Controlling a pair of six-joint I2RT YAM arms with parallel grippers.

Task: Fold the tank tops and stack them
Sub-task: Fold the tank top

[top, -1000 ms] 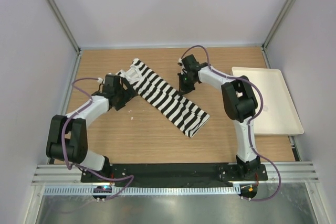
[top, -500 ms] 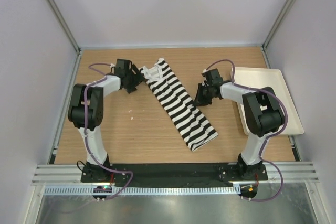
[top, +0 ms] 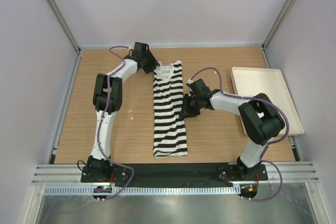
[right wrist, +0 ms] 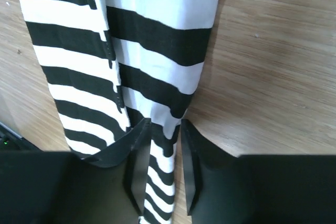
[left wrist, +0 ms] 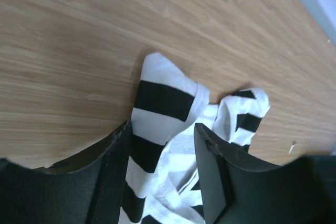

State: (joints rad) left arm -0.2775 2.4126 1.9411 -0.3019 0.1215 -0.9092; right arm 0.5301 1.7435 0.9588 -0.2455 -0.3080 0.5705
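The black-and-white striped tank top [top: 169,114] lies as a long narrow strip on the wooden table, neck end far, hem near the front edge. My left gripper [top: 151,66] is at its far left shoulder strap. In the left wrist view the jaws [left wrist: 161,127] stand open around the bunched strap and white trim [left wrist: 163,98]. My right gripper [top: 188,107] is at the top's right edge, about halfway down. In the right wrist view its jaws [right wrist: 165,124] are slightly open around the striped edge [right wrist: 157,40].
A plain white rectangular tray [top: 268,100] sits at the table's right side, beside the right arm. Grey walls and metal posts stand at the left, back and right. Bare wood lies on both sides of the top.
The right gripper swung the tank top from a diagonal lie to straight front-to-back. The left gripper moved far and right to the strap. The right gripper moved nearer along the edge.
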